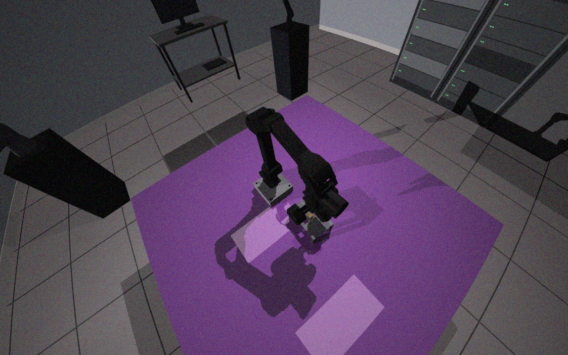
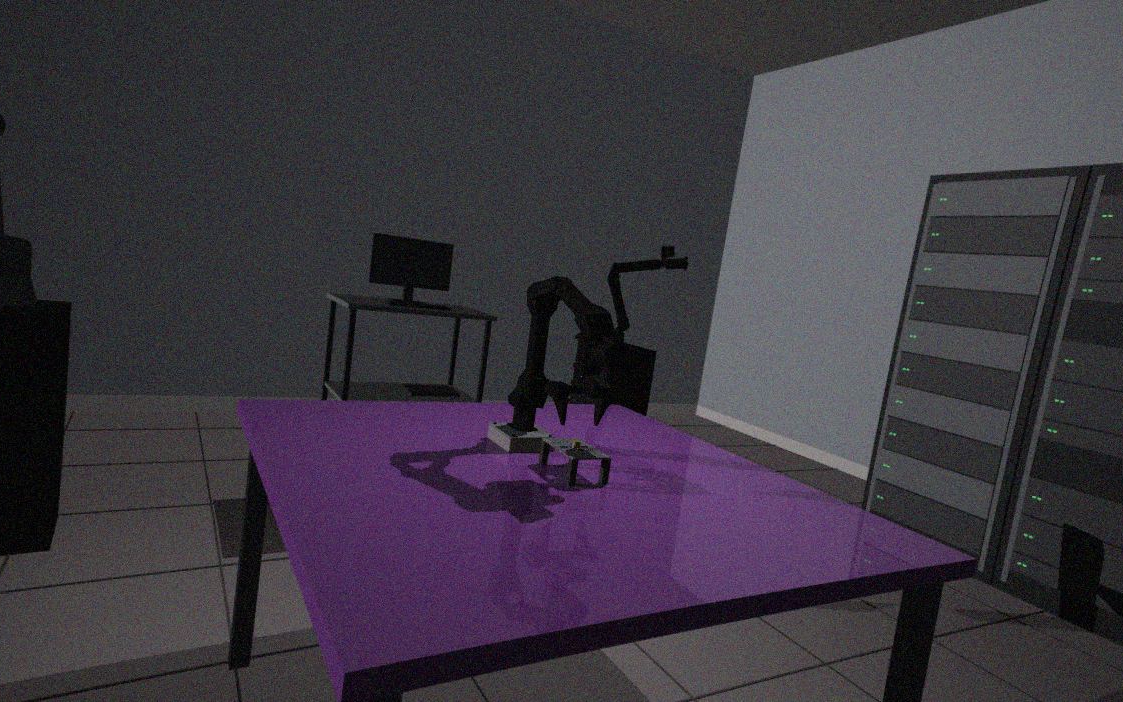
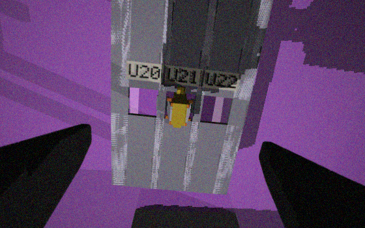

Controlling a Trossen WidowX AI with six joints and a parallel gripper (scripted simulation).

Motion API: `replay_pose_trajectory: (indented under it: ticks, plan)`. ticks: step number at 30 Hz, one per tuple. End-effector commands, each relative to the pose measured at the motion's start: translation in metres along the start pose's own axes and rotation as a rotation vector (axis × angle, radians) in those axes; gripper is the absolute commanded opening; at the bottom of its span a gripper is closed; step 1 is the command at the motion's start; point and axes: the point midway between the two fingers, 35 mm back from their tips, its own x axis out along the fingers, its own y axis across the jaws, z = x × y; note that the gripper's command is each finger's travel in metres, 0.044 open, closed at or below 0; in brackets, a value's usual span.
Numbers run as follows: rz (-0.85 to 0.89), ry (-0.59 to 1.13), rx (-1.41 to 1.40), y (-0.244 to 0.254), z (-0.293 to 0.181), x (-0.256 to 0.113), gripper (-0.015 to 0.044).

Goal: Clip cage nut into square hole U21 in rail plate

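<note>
On my feeds, the purple table (image 1: 413, 225) (image 2: 670, 523) carries the black arm (image 1: 292, 141) (image 2: 539, 349). Near its base, the grey rail plate (image 1: 326, 223) (image 2: 554, 446) (image 3: 172, 156) stands on short legs. I have the gripper (image 2: 581, 422) (image 3: 177, 141) released, its fingers wide apart above the plate. The small yellow cage nut (image 1: 310, 215) (image 2: 576, 444) (image 3: 178, 114) sits at the U21 hole, between the holes marked U20 and U22; I can't tell whether its wings are hooked.
</note>
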Motion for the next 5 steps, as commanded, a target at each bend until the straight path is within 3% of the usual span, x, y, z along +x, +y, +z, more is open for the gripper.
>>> replay_pose_trajectory:
  ticks: [1, 5]
  plan:
    - [-0.003, 0.000, 0.003, -0.0004, 0.0000, -0.0009, 0.0440]
    - [-0.003, 0.000, 0.003, -0.0004, 0.0000, -0.0009, 0.0440]
